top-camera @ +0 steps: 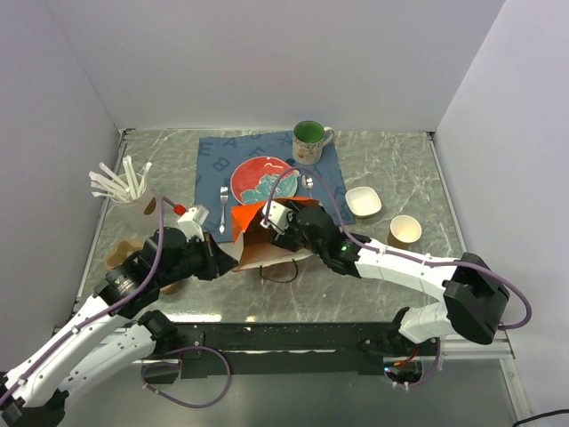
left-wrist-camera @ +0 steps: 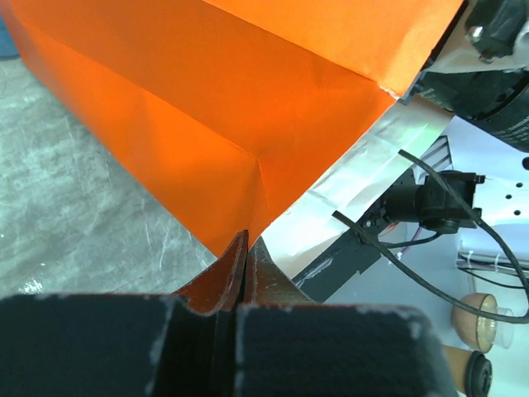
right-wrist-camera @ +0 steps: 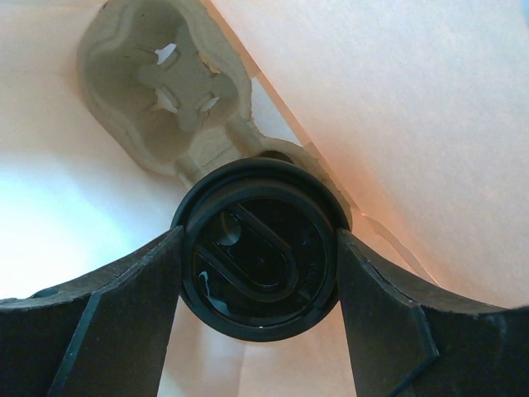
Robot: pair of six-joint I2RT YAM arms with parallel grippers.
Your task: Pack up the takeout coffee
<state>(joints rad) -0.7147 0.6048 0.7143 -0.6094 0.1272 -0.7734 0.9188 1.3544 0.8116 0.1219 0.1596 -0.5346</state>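
An orange paper bag [top-camera: 253, 238] stands upright on the marble table, its mouth facing up. My left gripper [left-wrist-camera: 246, 241] is shut on a corner fold of the orange paper bag [left-wrist-camera: 207, 107]; from above, the left gripper [top-camera: 229, 258] is at the bag's near-left edge. My right gripper [top-camera: 271, 221] reaches into the bag. In the right wrist view the takeout coffee [right-wrist-camera: 259, 260] shows its round black lid, and the right gripper [right-wrist-camera: 259, 273] is shut on it, a finger pressing each side. A pulp cup carrier [right-wrist-camera: 157, 99] lies deeper inside the bag.
Behind the bag, a blue placemat [top-camera: 213, 160] carries a red plate [top-camera: 263, 178] and a fork [top-camera: 223, 200], with a green mug [top-camera: 309, 138] at its far corner. A white bowl [top-camera: 363, 201] and a lidless tan cup [top-camera: 404, 231] stand to the right. A cup of white stirrers [top-camera: 129, 191] stands at the left.
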